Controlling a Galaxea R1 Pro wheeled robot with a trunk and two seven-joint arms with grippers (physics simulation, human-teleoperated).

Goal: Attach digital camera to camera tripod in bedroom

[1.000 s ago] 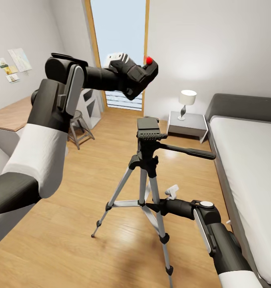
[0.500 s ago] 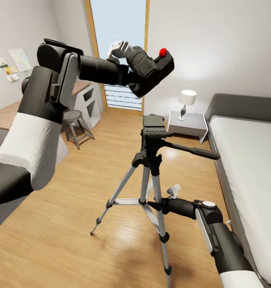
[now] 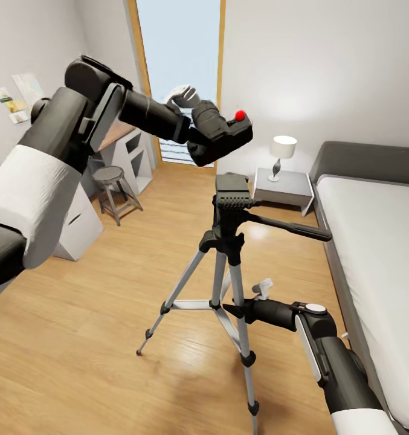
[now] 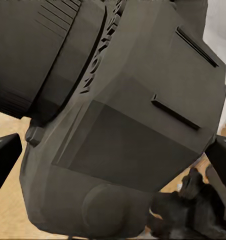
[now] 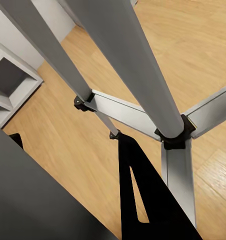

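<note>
Down comes the camera [image 3: 219, 134], clamped in the left gripper [image 3: 195, 121], now just above the tripod [image 3: 228, 241] head. Right gripper [image 3: 252, 302] sits by the near leg, grip unclear. Next: level it and settle onto the plate.

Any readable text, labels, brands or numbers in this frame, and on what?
Digital camera: raised lettering runs around its lens ring in the left wrist view, too foreshortened to read.
Papers on the wall: too small to read.
Camera tripod: no markings legible.
</note>
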